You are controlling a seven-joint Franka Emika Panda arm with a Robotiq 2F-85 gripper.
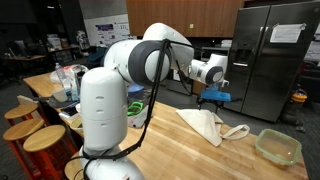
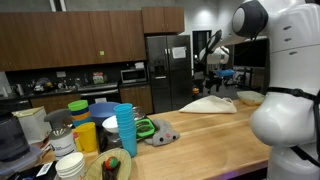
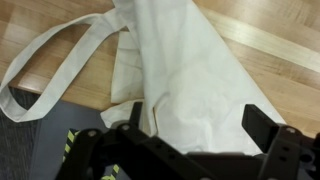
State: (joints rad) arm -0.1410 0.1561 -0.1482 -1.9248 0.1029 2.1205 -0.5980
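Observation:
A white cloth tote bag (image 3: 185, 70) lies flat on the wooden table (image 3: 270, 50), and its long strap (image 3: 60, 50) loops out over the table edge. In the wrist view my gripper (image 3: 198, 120) hangs just above the bag. It is open, the black fingers (image 3: 262, 125) stand wide apart, and cloth, table and floor show below them. In both exterior views the arm reaches out over the bag (image 1: 205, 125) (image 2: 210, 104), with the gripper (image 1: 205, 90) (image 2: 213, 70) above it and not touching it.
A clear green-rimmed container (image 1: 277, 146) sits near the bag. Wooden stools (image 1: 40, 138) stand beside the robot base. Stacked blue cups (image 2: 125, 128), a yellow cup (image 2: 86, 135) and other clutter fill the table end. A steel fridge (image 1: 270, 55) stands behind.

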